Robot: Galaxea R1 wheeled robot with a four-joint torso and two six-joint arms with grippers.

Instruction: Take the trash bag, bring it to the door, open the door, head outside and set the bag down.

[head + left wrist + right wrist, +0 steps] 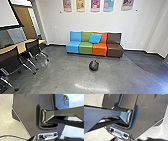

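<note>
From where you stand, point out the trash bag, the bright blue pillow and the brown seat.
Trash bag (94, 65): head view, middle of its dark side.
Pillow (95, 38): head view, its front face.
Brown seat (114, 47): head view, its cushion top.

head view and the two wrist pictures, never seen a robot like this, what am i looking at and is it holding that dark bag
This is a wheeled robot with two arms. The head view looks forward and down from high on its body. Each wrist view comes from a camera on one arm; the wide dark plate and jointed bar there are the robot's own parts.

The dark trash bag rests on the floor, not held, in front of four coloured seats with a blue cushion. Office chairs stand at the picture's left.
</note>
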